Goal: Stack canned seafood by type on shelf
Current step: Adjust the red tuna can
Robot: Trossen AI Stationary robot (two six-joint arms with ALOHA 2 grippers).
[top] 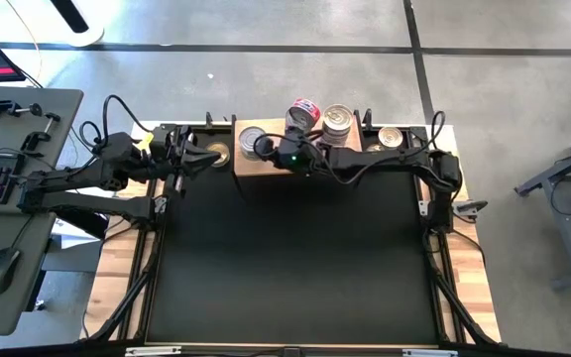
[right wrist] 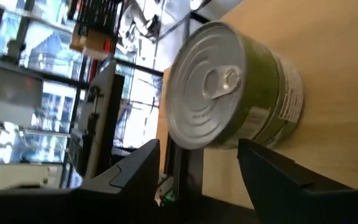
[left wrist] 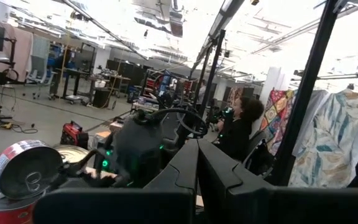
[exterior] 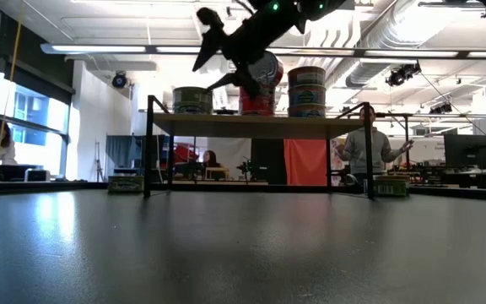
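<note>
Right hand (top: pixel 258 146) hovers over the shelf (top: pixel 266 164) in the upper middle of the high view, fingers apart around nothing, just above a green-labelled tin (right wrist: pixel 229 87) standing on the board. A red tin (top: pixel 304 111) lies tilted on a red stack, beside a bluish stack (top: pixel 338 120). Left hand (top: pixel 203 159) waits at the shelf's left end, fingers together.
</note>
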